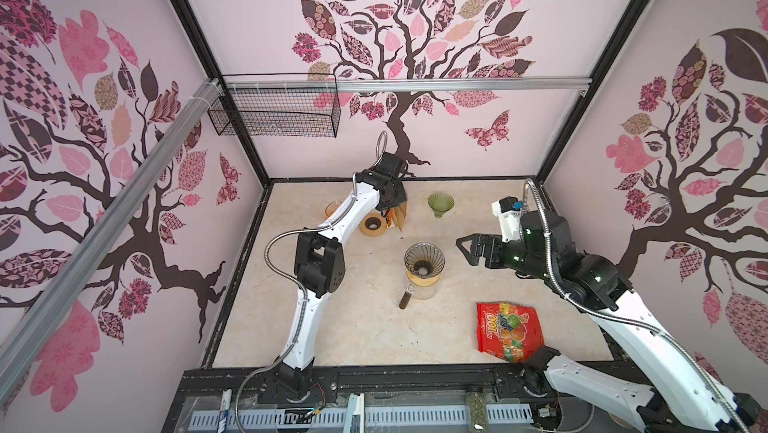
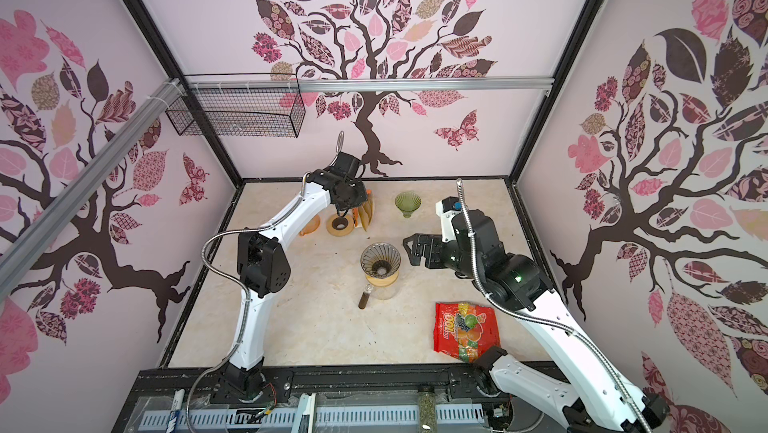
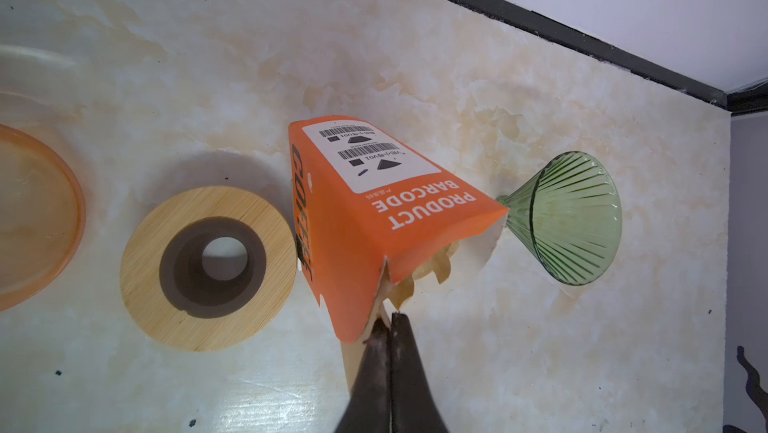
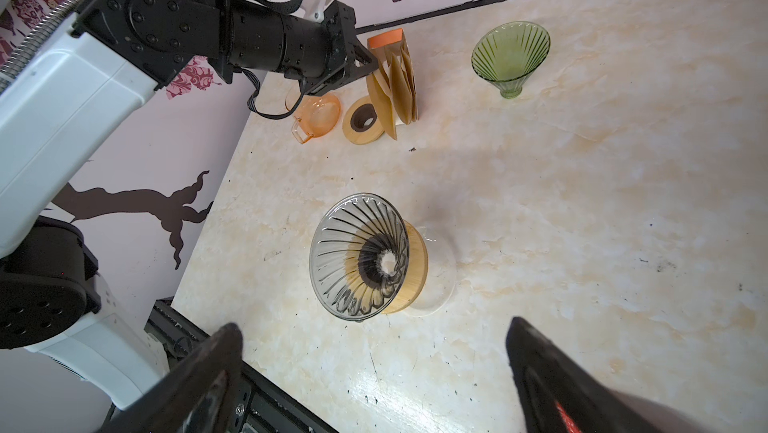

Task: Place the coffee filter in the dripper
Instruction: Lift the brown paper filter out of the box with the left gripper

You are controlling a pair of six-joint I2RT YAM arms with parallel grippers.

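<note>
Filter pick at the back of the table: the left gripper has its 2 fingers pressed together at the mouth of the orange filter box. They appear clamped on the edge of 1 brown coffee filter that pokes out of the pack. The rest of the stack fans out of the same opening, so the task's thing is at the box, well apart from its goal.

That goal, the clear ribbed dripper, sits empty on a wooden collar over a glass carafe near the middle of the table. The right gripper hovers just beside it with its fingers spread wide, holding nothing.

The draw likely calls for a slow pull in line with the box mouth, so that 1 sheet slides free. The light carton could tip or drag along, or neighbouring sheets could cling to the one drawn. A short pause once the sheet clears would show whether only 1 has come.

The carry then probably runs over the wooden ring, avoiding the green glass cone. The filter's point should go down at the dripper's centre, with release low inside the rim so the paper does not spring out.
</note>
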